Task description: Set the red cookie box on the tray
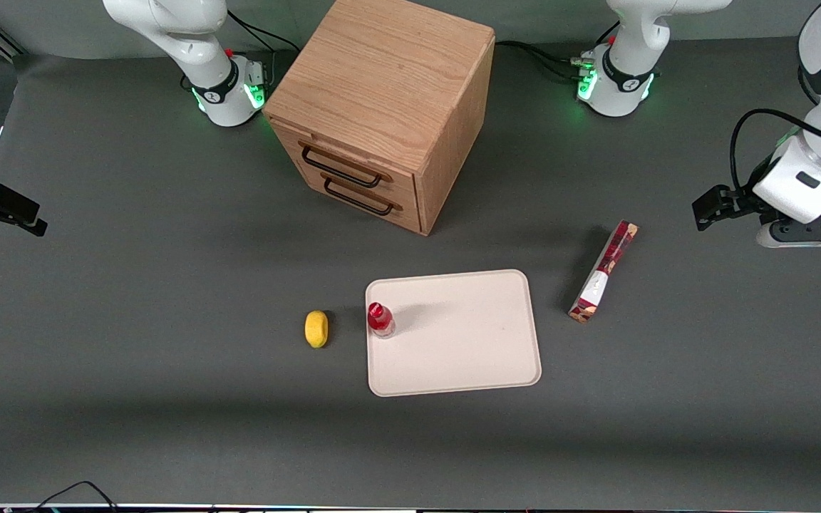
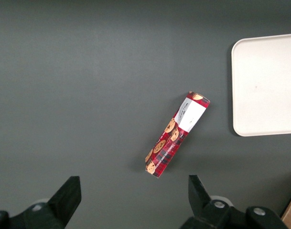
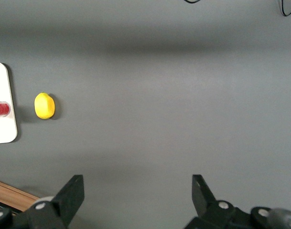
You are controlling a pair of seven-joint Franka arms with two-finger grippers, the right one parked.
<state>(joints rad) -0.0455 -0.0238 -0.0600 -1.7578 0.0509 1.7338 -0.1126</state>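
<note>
The red cookie box (image 1: 604,272) lies flat on the grey table (image 1: 132,285), just beside the tray (image 1: 467,356) on the working arm's side, apart from its rim and not on it. It sits at a slant, one tan end a little farther from the front camera than the tray's edge, the end with the white patch level with the tray's middle. From the wrist camera the box (image 2: 177,134) shows its cookie print and white patch clearly, with the tray (image 2: 264,86) corner near it.

The left gripper (image 1: 774,221) hangs above the table, off toward the working arm's end, well apart from the box. Its fingers (image 2: 66,198) stand spread wide with nothing between them.

On the tray, right at the edge toward the parked arm, stands a small red-capped bottle (image 1: 380,318). Just off that edge rests a yellow lemon (image 1: 316,328). The wooden drawer cabinet (image 1: 382,107) stands farther from the front camera than the tray.
</note>
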